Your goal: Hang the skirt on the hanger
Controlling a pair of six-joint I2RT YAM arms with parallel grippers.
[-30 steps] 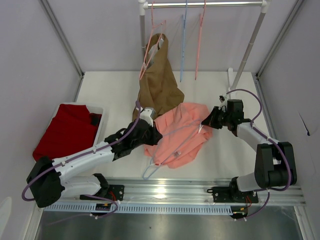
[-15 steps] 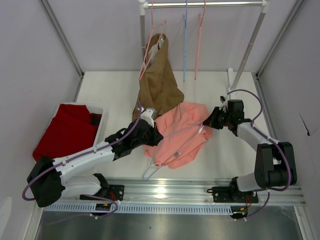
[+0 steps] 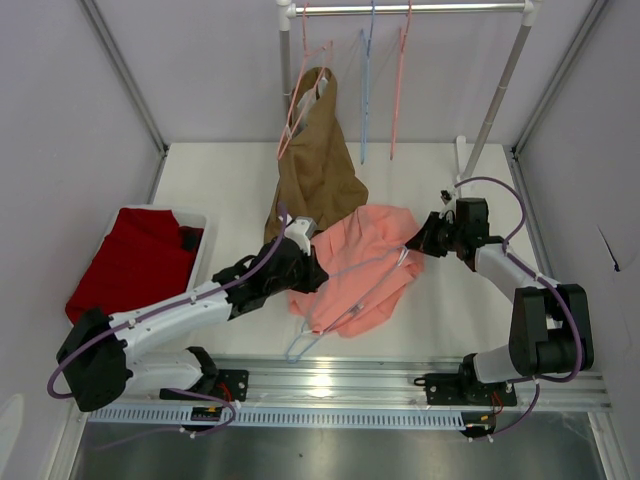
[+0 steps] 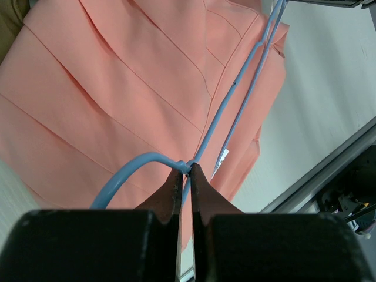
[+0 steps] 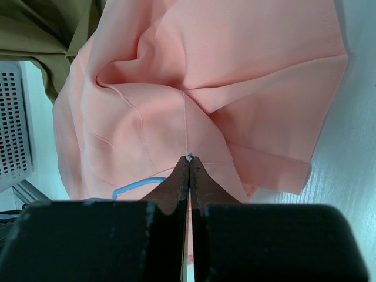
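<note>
Pale-blue hanger [image 4: 143,156] pinched in left gripper [image 4: 184,166], atop skirt [image 4: 117,88].

Soft cloth, slick wire, dull desk!
The skirt [image 4: 106,82] reads as smooth, matt salmon fabric, sharply pleated. The hanger [image 4: 150,155] is thin, glossy pale-blue wire, the desk [image 3: 430,165] matt white, and the rail [image 3: 330,375] shiny ribbed metal.

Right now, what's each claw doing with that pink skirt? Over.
Left gripper shut on hanger, at its neck. Right gripper pinching hanger's end. Hanger lies atop skirt, not inside. Brown garment touches skirt's far edge.
</note>
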